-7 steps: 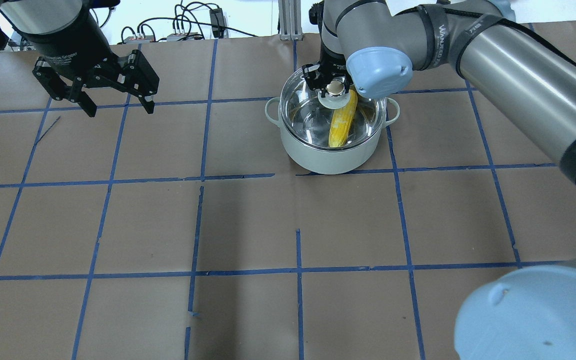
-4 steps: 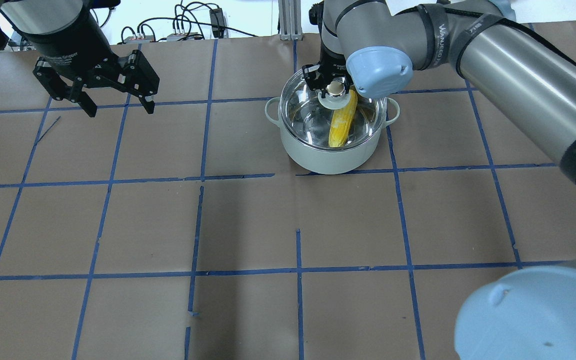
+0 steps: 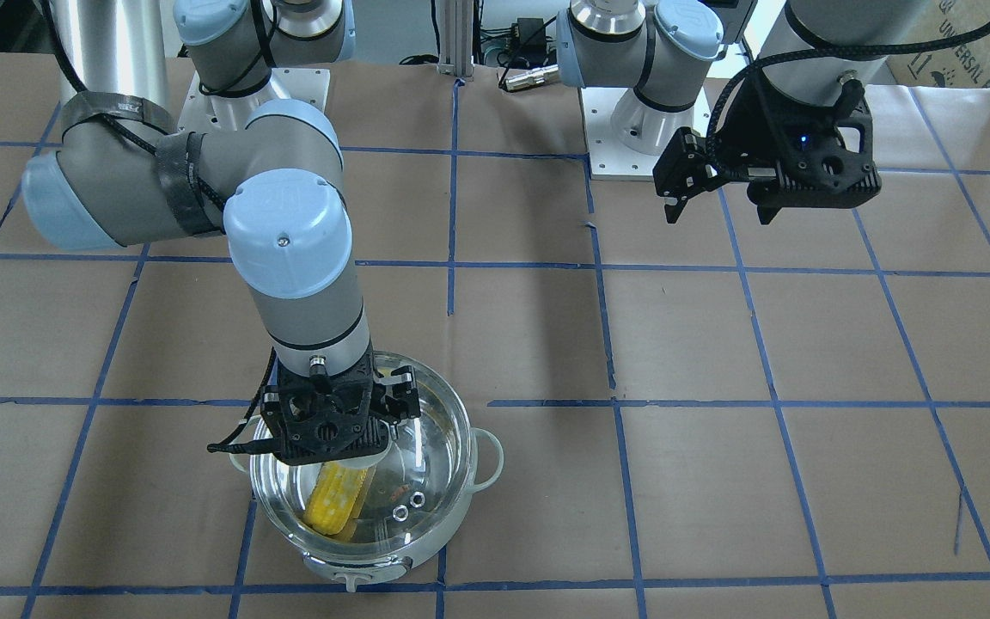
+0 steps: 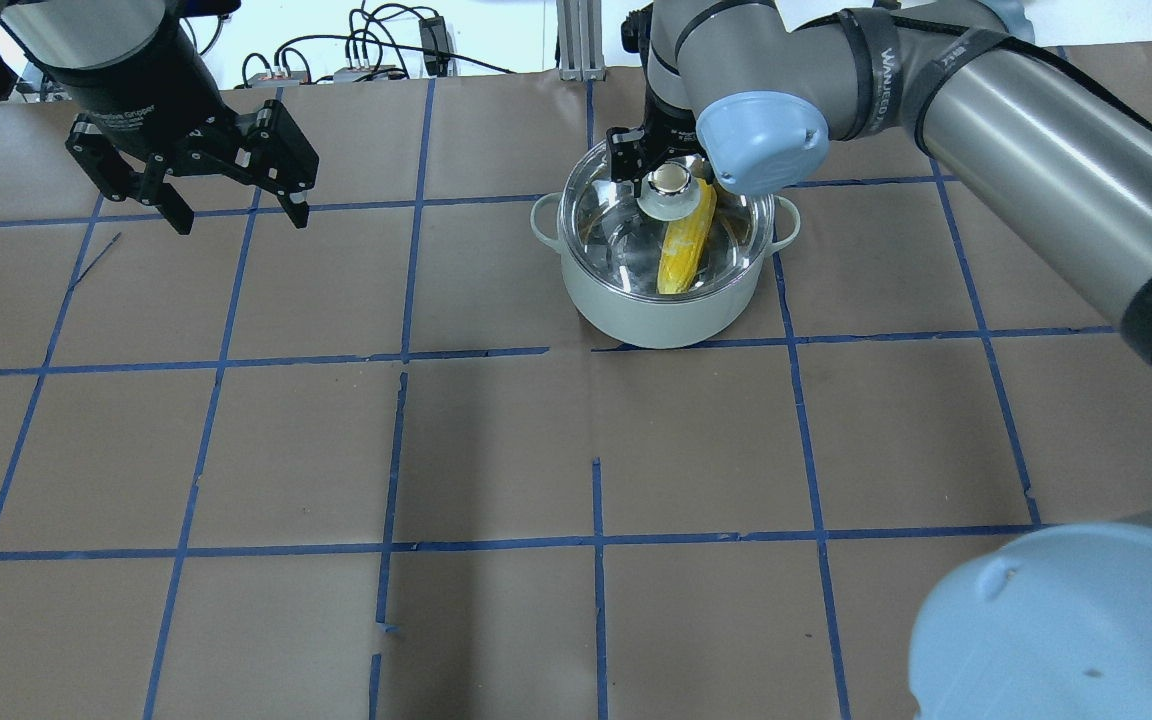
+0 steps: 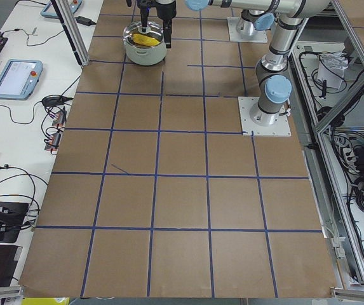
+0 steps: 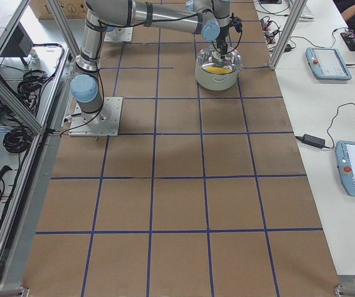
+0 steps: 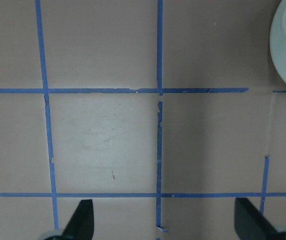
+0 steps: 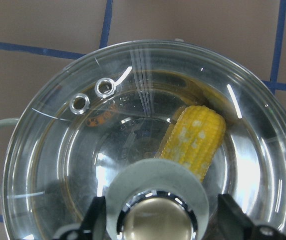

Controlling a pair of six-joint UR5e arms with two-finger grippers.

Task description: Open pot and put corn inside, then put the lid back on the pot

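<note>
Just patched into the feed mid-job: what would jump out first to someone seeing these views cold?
The yellow corn draws the eye first, lying inside the pale green pot under the clear glass lid seated on it, on the side far from the robot. The right gripper straddles the knob of the lid, jaws open. The left gripper hangs open above the blue-gridded table, well away from the pot.

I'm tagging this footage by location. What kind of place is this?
Probably a robotics lab test cell, not a kitchen. Two industrial robot arms are bolted to a paper-covered table that is gridded with blue tape. Teach pendants lie on the white side bench.
</note>
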